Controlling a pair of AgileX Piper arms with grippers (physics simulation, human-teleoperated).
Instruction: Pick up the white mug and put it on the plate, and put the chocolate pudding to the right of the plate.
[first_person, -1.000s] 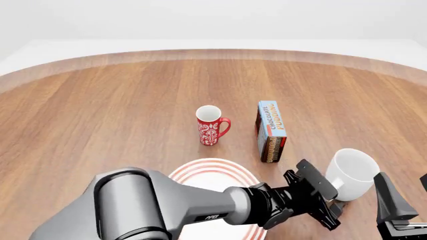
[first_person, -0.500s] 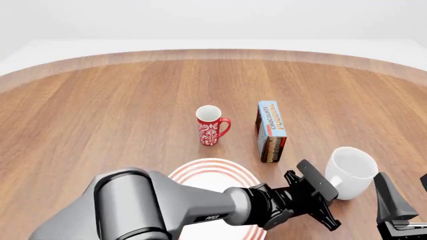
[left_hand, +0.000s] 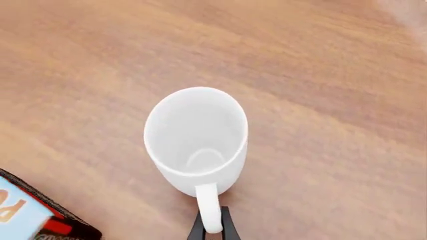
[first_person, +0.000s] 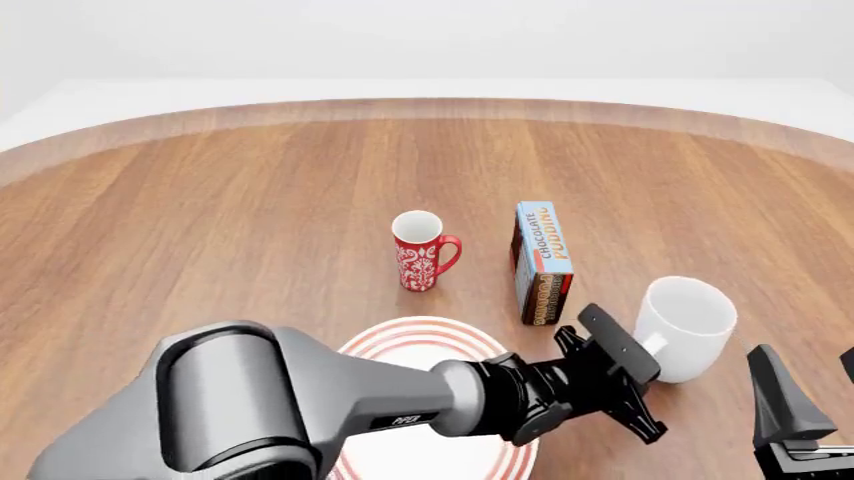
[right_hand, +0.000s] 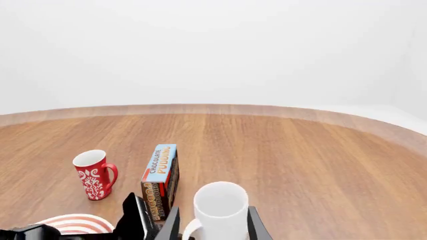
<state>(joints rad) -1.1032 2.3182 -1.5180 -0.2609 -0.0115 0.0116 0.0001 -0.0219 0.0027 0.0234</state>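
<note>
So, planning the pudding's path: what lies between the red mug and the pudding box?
Only bare wood; in the front view the red mug and chocolate pudding stand apart.

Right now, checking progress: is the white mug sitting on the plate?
No. The white mug is off to the right of the plate, held by its handle.

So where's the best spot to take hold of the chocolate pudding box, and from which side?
Grip the chocolate pudding across its two broad faces, coming down from above. It stands on a narrow edge, thin across and long front to back, so open fingers should span it. The red mug stands apart on its left.
</note>
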